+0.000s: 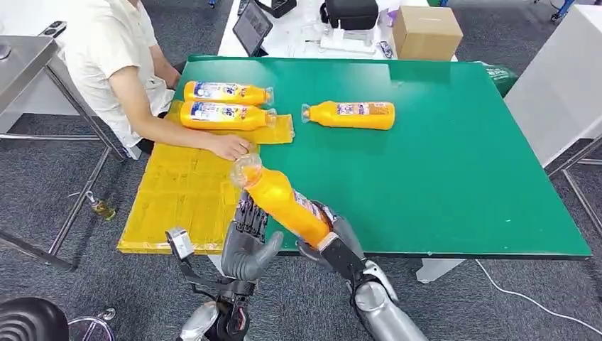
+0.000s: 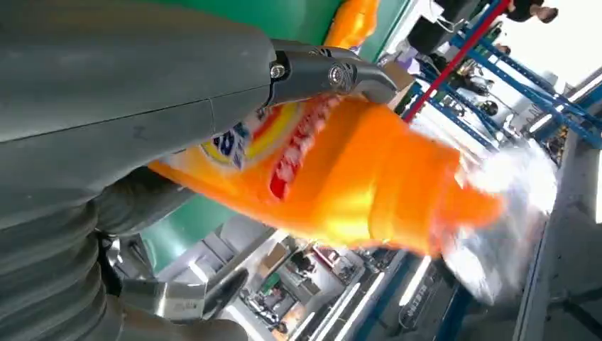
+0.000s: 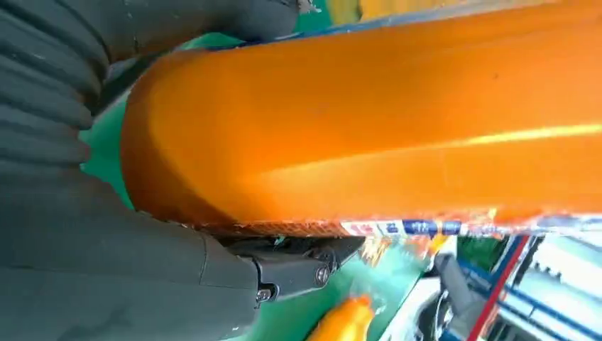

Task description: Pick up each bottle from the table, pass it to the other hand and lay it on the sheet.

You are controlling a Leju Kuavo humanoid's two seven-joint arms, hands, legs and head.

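The fingers [image 1: 250, 217] of the left hand [image 1: 248, 245] are spread open beside the middle of an orange bottle [image 1: 284, 202], and the right hand [image 1: 334, 238] holds the bottle's bottom end at the same time. The bottle is up in the air over the near edge of the green desk [image 1: 454, 170], with its clear cap pointing to about 11 o'clock. Two more orange bottles [image 1: 227, 92] [image 1: 226, 115] lie side by side on the yellow sheet [image 1: 184, 192] at the desk's 10 o'clock corner. Another orange bottle [image 1: 349, 114] lies on the bare desk just beside them, at 12 o'clock. A person's hand [image 1: 231, 145] rests on the sheet near the cap.
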